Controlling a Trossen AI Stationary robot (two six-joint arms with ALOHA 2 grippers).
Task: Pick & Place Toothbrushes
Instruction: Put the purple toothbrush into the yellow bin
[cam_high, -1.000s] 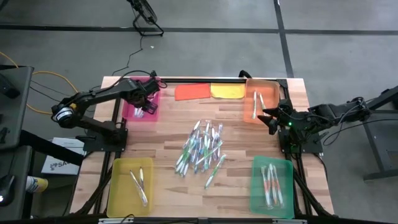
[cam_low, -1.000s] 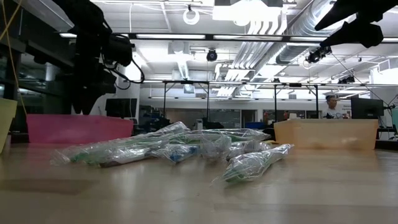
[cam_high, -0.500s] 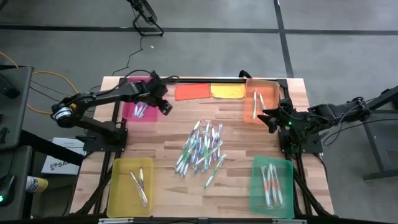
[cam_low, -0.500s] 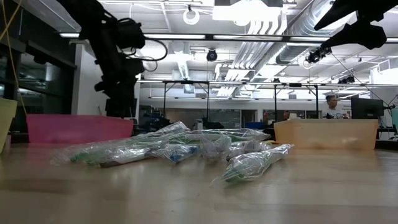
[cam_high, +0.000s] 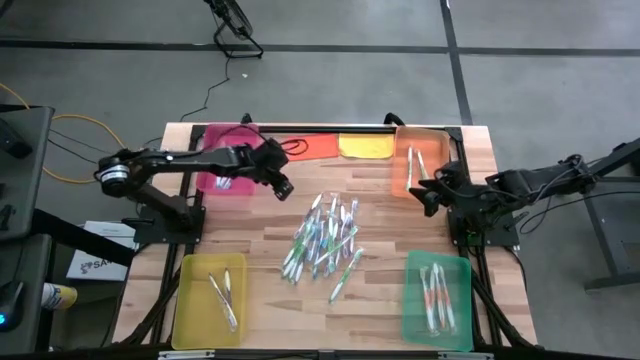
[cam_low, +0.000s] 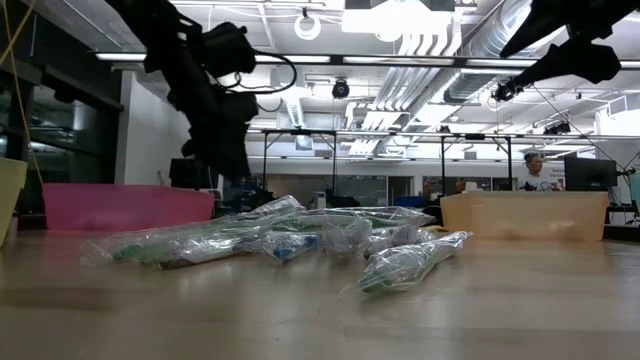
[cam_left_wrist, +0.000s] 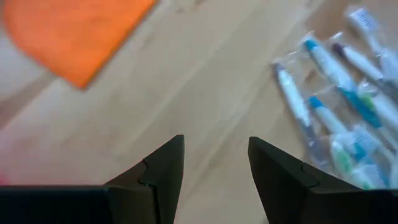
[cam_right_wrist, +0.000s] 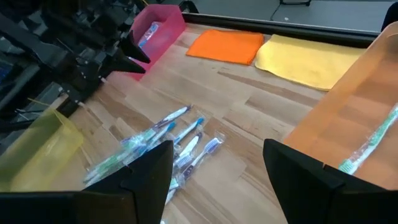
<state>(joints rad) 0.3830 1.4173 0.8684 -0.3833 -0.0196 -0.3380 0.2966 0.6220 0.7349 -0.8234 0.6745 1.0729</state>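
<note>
A heap of wrapped toothbrushes (cam_high: 325, 238) lies on the wooden table's middle; it also shows in the low view (cam_low: 290, 240), the left wrist view (cam_left_wrist: 339, 118) and the right wrist view (cam_right_wrist: 165, 143). My left gripper (cam_high: 283, 189) is open and empty, above the table between the pink tray (cam_high: 225, 170) and the heap. Its open fingers show in the left wrist view (cam_left_wrist: 214, 165). My right gripper (cam_high: 428, 192) is open and empty beside the orange tray (cam_high: 420, 160), where toothbrushes (cam_right_wrist: 373, 140) lie.
An orange cloth (cam_high: 308, 147) and a yellow cloth (cam_high: 365, 146) lie flat at the far edge. A yellow tray (cam_high: 210, 300) and a green tray (cam_high: 438, 298) at the near edge hold a few toothbrushes. Bare wood lies between the heap and the trays.
My left gripper has gone from over the pink tray toward the table's right, out over the bare wood toward the toothbrush heap. My right gripper has stayed where it was. The toothbrushes have stayed where they were.
</note>
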